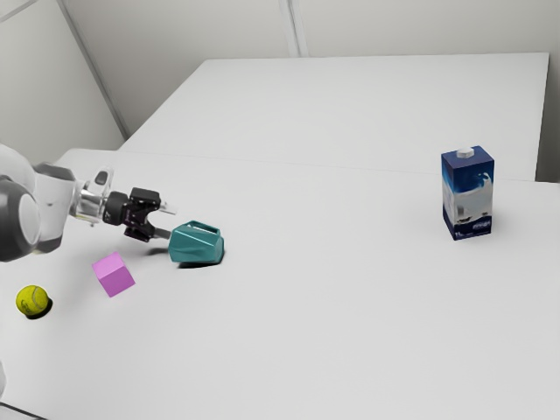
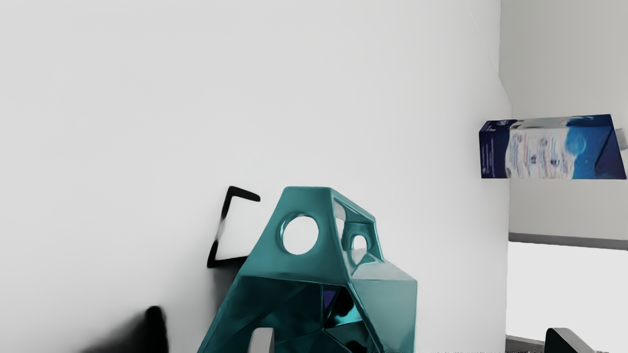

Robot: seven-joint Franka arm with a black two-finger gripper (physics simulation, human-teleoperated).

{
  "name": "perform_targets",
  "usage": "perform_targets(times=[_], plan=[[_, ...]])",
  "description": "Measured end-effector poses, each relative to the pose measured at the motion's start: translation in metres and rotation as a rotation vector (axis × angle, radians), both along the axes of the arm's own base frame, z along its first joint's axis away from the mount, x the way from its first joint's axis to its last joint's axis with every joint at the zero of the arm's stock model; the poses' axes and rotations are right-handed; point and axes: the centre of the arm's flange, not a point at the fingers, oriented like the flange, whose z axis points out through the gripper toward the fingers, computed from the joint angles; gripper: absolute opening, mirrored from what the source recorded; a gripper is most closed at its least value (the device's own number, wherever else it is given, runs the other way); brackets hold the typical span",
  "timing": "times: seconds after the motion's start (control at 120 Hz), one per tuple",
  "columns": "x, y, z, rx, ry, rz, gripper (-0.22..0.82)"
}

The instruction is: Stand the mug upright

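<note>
Pink cube point(image 1: 114, 275) near teal mug point(image 1: 196, 244)

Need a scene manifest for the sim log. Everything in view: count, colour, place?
faceted mug: 1, glossy teal, on its side on the table, mouth toward the gripper
plain cube: 1, pink-purple, on the table between ball and mug
fuzzy tennis ball: 1, yellow, on the table at the exterior view's left
boxy milk carton: 1, blue and white, upright at the exterior view's right
smooth table: 1, white, under all of these
flat surface: 1, white, beyond the table's far edge
room walls: 2 or more, pale grey, background
jointed Franka arm: 1, white and grey, in from the exterior view's left
two-finger gripper: 1, black, jaws apart at the mug's mouth
</note>
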Motion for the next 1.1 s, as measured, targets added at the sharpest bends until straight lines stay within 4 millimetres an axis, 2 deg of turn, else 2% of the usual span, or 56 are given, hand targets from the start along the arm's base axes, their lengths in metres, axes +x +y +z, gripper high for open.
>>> perform_targets(times=[0.217,0.408,0.567,0.633,0.767,0.858,0.942,1.1], plan=[[-0.004,-0.02,-0.002,-0.004,-0.067,-0.032,0.6],[-0.011,-0.03,-0.012,-0.004,-0.086,-0.049,0.6],[-0.012,-0.036,-0.011,0.005,-0.109,-0.061,0.58],[-0.013,-0.037,-0.013,0.006,-0.114,-0.062,0.51],[-0.015,-0.037,-0.016,0.006,-0.123,-0.055,0.2],[-0.015,-0.037,-0.017,0.007,-0.126,-0.054,0.04],[-0.016,-0.037,-0.018,0.008,-0.129,-0.053,-0.04],[-0.016,-0.037,-0.019,0.014,-0.132,-0.054,-0.09]])
